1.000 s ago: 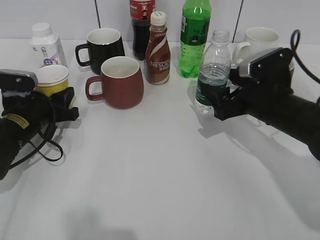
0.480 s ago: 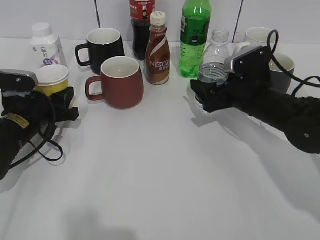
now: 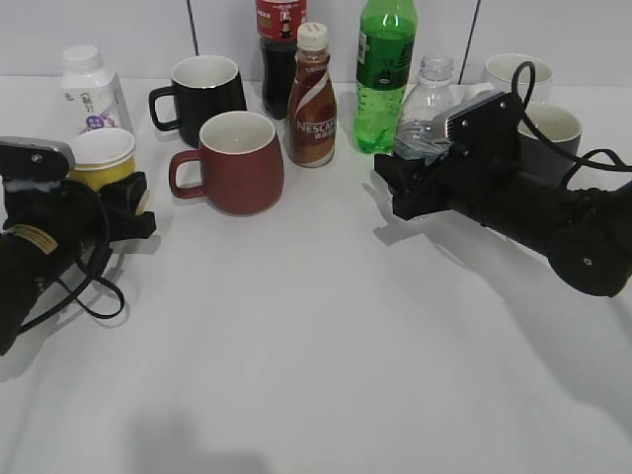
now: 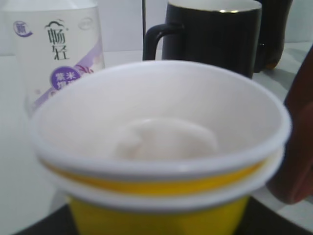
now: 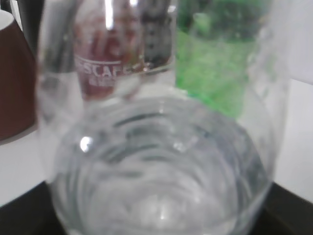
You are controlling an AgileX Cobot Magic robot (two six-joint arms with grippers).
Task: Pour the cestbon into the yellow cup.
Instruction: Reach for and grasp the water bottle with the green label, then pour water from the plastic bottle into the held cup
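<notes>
The yellow cup (image 3: 102, 156), white inside and double-rimmed, sits in my left gripper (image 3: 126, 202) at the table's left. The gripper is shut on its lower part. The cup fills the left wrist view (image 4: 156, 147) and looks empty. The cestbon (image 3: 427, 99), a clear capless bottle part full of water, stands upright right of the middle. My right gripper (image 3: 407, 186) is shut on the bottle's lower half and hides the label. The bottle fills the right wrist view (image 5: 161, 166), with dark jaw parts at both lower corners.
Between cup and cestbon stand a dark red mug (image 3: 237, 163), a black mug (image 3: 205, 91), a Nescafe bottle (image 3: 312, 99), a cola bottle (image 3: 280, 44) and a tall green bottle (image 3: 385, 74). A white yoghurt bottle (image 3: 91, 91) stands behind the cup. Two pale mugs (image 3: 518, 74) stand behind the right arm.
My right gripper has slid left around the cestbon's lower half, covering its label, while the bottle stayed in place. The water inside looks disturbed. The left arm and cup have not moved.
</notes>
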